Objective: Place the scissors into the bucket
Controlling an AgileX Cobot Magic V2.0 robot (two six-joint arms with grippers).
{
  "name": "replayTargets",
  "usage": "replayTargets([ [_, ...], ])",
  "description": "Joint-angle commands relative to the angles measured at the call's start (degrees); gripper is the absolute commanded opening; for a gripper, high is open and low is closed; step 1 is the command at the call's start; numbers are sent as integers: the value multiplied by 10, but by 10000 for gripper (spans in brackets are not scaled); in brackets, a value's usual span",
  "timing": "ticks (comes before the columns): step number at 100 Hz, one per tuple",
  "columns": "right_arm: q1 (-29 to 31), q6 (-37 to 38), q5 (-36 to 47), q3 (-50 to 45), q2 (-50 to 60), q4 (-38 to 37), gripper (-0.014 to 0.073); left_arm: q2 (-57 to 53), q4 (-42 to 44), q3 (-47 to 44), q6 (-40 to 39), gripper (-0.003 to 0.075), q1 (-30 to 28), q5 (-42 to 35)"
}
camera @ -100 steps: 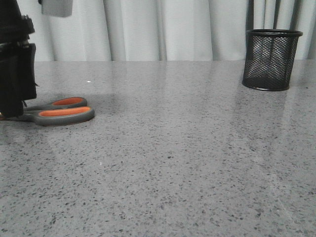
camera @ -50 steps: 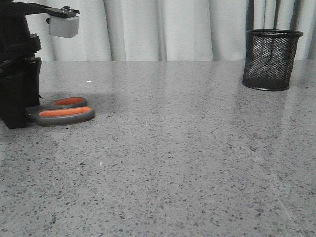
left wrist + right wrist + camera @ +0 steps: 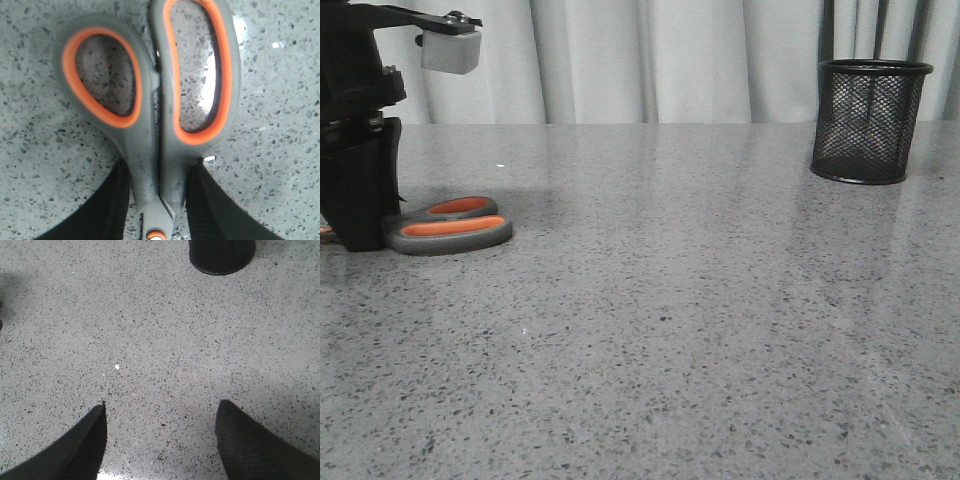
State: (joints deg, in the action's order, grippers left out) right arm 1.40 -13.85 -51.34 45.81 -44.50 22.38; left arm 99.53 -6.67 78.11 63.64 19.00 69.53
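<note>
In the front view, the scissors were seen flat on the counter, far left, the bucket far right. In the left wrist view, the left gripper was closed against their neck. In the right wrist view, the right gripper was spread wide, empty.

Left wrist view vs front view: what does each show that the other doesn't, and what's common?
Only the left wrist view shows the grip: the left gripper has a finger on each side of the scissors at the neck just below the handles, with the orange pivot screw visible between them.

Only the front view shows the bucket standing upright at the far right of the table, well away from the scissors and apart from them, plus the curtain behind.

Both show the grey, orange-lined handles lying flat on the speckled tabletop.
</note>
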Motion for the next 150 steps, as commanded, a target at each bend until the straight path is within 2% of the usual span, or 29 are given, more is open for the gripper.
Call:
replayTargets([
  [1,-2,-7,26,21,-1,7,423,-16,-10,21,0,-20,5,29],
  [21,-2,-7,25,21,-1,7,423,-69,-21,69,-24,-20,5,29],
  [35,-2,-14,27,21,-1,49,423,-117,-19,111,-80,-20,9,28],
  [51,-2,-97,34,21,-1,196,423,-171,-13,147,-83,-20,54,28],
  [66,-2,-192,28,22,-7,359,423,-202,37,178,-123,-20,137,28],
  [75,-2,-215,14,37,-8,410,423,-212,67,191,-142,-20,189,28],
  [94,-2,-216,6,92,-10,439,423,-213,117,211,-183,-20,294,21],
  [115,-2,-216,-49,156,-43,475,423,-213,158,217,-224,-20,366,-6],
  [150,-2,-217,-90,179,-88,501,423,-212,175,217,-255,-20,408,-53],
])
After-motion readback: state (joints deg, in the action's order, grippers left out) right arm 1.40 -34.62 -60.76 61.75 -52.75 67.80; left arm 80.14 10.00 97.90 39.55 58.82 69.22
